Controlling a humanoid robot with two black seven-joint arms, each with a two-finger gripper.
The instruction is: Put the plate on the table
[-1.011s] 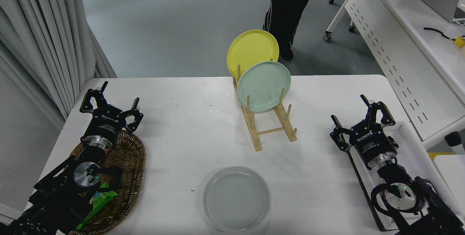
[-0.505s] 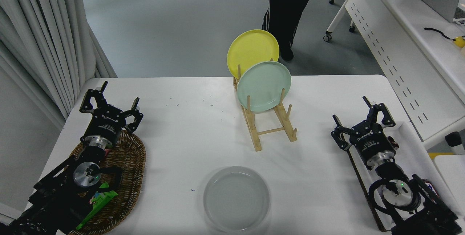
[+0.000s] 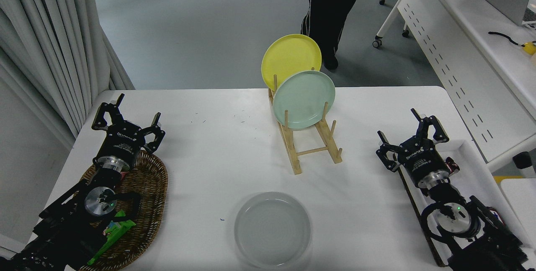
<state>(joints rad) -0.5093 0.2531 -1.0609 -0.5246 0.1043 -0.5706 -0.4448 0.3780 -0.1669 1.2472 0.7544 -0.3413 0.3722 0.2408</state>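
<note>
the plate (image 3: 272, 229) lies flat near the table (image 3: 217, 149) front edge. right gripper (image 3: 408, 133) spread, empty, near right edge. risk: a careless sweep knocks it off.

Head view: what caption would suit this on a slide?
Grey plate lies flat on the white table; both open grippers rest apart.

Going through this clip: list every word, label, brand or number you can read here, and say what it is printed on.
"ROBOTIQ", seen upside down, white on the body of the left gripper.
"ROBOTIQ", also upside down, on the body of the right gripper; the smaller white lines beneath it are too small to read.
Green packet in the wicker basket: its print is too blurred to read.
The grey plate, both racked plates and the table show no text.
</note>
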